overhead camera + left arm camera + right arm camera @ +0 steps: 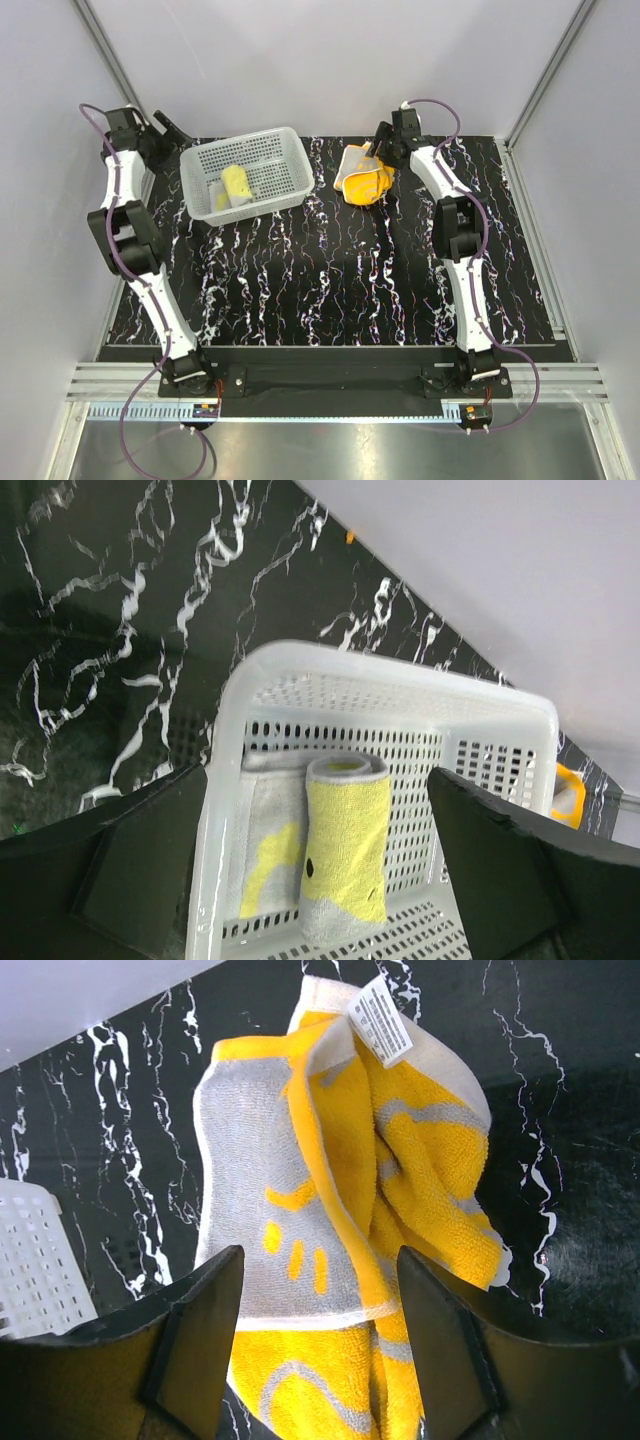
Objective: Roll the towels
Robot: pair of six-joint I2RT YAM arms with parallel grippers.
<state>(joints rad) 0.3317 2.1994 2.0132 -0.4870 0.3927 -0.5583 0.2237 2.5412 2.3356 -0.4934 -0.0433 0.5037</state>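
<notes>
A pale yellow towel (345,845) lies rolled up inside the white mesh basket (400,670), on a flat grey-and-yellow flap of cloth. From above, that towel (237,185) sits in the basket's (290,150) left half. My left gripper (318,780) is open, and its fingers stand wide apart above the basket without touching the roll. It hangs by the basket's far left corner (168,128). The orange towel (350,1190) lies crumpled on the table (365,178), pale back and white label showing. My right gripper (315,1280) is open over it (380,148), one finger either side.
The black marbled table (320,270) runs between pale walls at the back and sides. A corner of the basket (35,1260) shows left of the orange towel. Both arm bases stand at the near edge.
</notes>
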